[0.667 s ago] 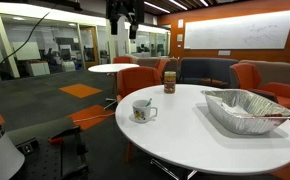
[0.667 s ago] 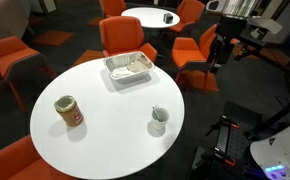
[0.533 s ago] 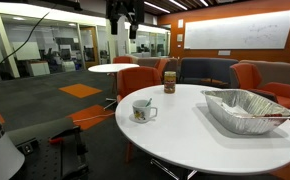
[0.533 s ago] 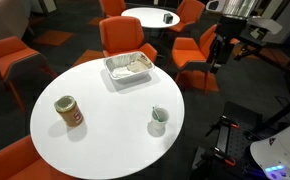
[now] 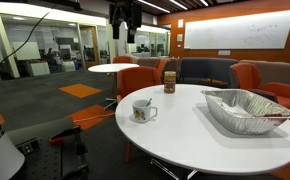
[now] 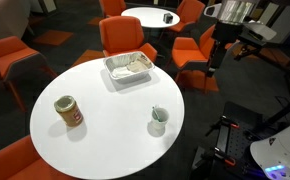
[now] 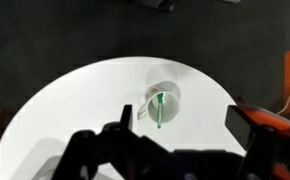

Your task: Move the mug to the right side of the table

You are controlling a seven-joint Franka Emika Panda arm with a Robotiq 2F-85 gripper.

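Tool [image 7: 182, 127], jaws spread wide, has shifted only slightly and hangs high, looking down on the large round white counter [image 6: 105, 140], well apart from the small white ceramic mug [image 6: 159, 122] standing near its edge, so the approach seems barely begun.

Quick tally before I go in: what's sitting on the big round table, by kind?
white mug: 1
brown jar: 1
foil tray: 1
Total: 3
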